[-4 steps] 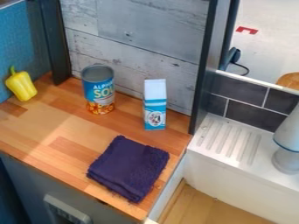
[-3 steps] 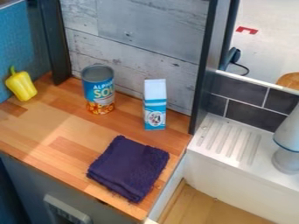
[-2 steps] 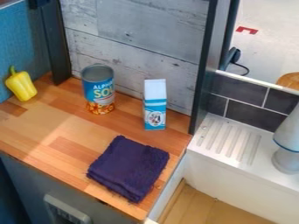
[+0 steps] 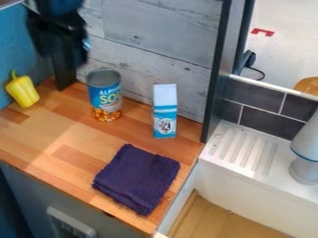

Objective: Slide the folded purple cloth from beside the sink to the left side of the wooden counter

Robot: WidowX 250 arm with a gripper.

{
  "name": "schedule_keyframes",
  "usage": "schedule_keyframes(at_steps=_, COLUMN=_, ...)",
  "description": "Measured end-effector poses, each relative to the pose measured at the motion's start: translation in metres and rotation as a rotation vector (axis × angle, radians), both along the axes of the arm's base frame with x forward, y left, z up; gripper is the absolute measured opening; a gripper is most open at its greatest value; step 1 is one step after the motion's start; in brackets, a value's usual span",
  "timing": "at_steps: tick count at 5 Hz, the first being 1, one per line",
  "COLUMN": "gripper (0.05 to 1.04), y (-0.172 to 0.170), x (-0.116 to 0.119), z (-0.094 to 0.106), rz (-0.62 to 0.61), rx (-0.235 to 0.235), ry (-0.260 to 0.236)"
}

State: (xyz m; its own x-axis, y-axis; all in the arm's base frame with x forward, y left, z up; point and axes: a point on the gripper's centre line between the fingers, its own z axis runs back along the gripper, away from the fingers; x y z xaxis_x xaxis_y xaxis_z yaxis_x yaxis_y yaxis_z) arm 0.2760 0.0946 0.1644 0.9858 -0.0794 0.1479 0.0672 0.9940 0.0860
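Observation:
The black gripper (image 4: 61,56) hangs at the upper left, in front of the dark post and blurred; its two fingers stand apart, with no object visible between them. Below and to its right, a blue soup can (image 4: 105,95) stands upright on the wooden counter. Lower left of the gripper, a yellow bell pepper (image 4: 23,90) leans near the blue wall. A blue and white carton (image 4: 164,111) stands upright right of the can. The folded dark purple cloth (image 4: 136,179) lies flat near the counter's front right edge.
The wooden counter (image 4: 43,135) is bounded by a grey plank wall (image 4: 149,37) behind and a dark upright frame (image 4: 217,79) at right. Beyond it is a white ridged ledge (image 4: 242,148) with a pale, blue-rimmed object (image 4: 305,153).
The arm and gripper have come down into view from the top left, where just a small dark part showed 0.4 s ago. The can, pepper, carton and cloth have not moved.

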Motion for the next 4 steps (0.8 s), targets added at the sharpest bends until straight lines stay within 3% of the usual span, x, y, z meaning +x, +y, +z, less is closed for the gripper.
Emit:
schedule_keyframes(at_steps=2, gripper=1.005, y=-0.034, x=-0.012, z=-0.042, rz=-0.048, rx=0.01, ry=0.042)
schedule_keyframes(at_steps=4, gripper=1.005, y=-0.064, x=-0.01, z=-0.081, rz=-0.055, rx=0.009, ry=0.026)
